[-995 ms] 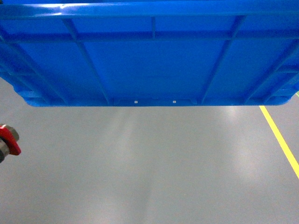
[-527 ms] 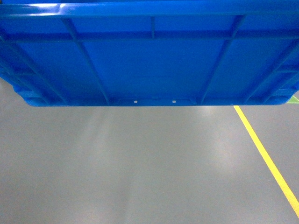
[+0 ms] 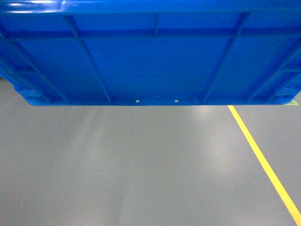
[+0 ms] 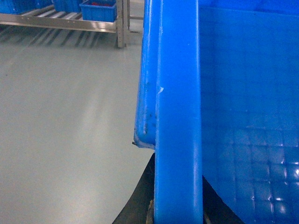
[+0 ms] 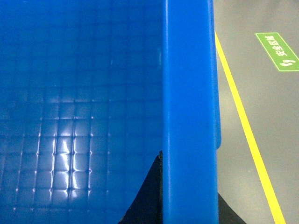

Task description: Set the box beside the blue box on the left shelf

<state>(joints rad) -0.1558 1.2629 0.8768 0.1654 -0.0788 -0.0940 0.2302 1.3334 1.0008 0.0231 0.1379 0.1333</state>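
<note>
**Crate being carried across the floor, rack off in the distance**

The blue plastic crate (image 3: 150,56) is being held up off the grey floor (image 3: 141,165), its ribbed wall filling the top of the head view. Each side rim is being straddled by a dark pincer, left pincer (image 4: 180,212) and right pincer (image 5: 189,205), probably so the load is being kept level. Whether they're actually clamped can't be told; the fingertips are being hidden by the rim. The roller rack (image 4: 60,21) with small blue bins (image 4: 98,9) is being seen well apart, beyond the crate's left rim. A yellow floor line (image 3: 261,160) is being passed on the right.
</note>
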